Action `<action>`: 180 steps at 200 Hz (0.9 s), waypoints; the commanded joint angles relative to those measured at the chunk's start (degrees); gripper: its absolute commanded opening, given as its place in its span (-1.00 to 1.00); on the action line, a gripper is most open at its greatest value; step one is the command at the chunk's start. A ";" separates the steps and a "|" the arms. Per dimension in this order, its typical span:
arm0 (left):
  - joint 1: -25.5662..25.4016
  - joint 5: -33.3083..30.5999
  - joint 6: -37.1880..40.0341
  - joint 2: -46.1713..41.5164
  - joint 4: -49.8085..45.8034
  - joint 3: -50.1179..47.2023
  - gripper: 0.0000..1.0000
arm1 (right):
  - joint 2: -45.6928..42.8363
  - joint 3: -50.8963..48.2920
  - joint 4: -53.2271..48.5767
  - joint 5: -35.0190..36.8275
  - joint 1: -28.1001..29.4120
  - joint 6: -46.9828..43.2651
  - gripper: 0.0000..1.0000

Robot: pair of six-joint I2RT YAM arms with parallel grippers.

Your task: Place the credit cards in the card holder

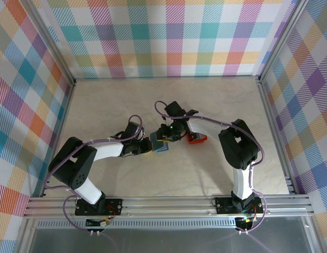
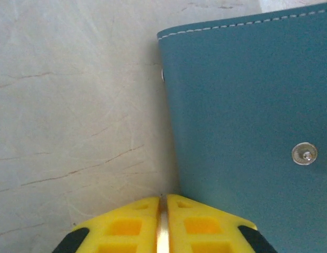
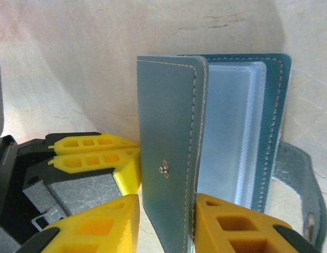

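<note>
Straddles front flap of teal stitched folding card holder point(image 3: 169, 121) at bench point(image 1: 216, 105) middle with right fingers point(image 3: 166, 205); presses left fingers point(image 2: 163, 201) nearly together beside it, contents untellable; bares clear pockets point(image 3: 229, 132), seemingly empty; leaves all card loading ahead, probably.

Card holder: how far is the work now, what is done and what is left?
Done: the card holder is open, clear pockets showing. Now: the right claw stands part open around its cover; the left claw sits shut beside it, a pale sliver between its fingers, perhaps a card edge. Left: I can make out no card in the pockets, so loading seems yet to come.
</note>
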 commanded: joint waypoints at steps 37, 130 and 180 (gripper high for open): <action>3.57 0.69 -0.90 -8.35 -2.60 -1.82 -0.61 | -0.55 1.64 1.99 -2.43 0.94 1.39 -0.39; 13.44 3.79 -1.82 -27.96 -20.61 -6.63 -0.57 | 5.80 11.46 -2.83 0.92 6.65 3.10 -0.28; 15.85 5.34 -1.23 -33.25 -23.52 -8.56 -0.56 | 9.70 16.38 -4.21 1.43 8.54 3.76 -0.18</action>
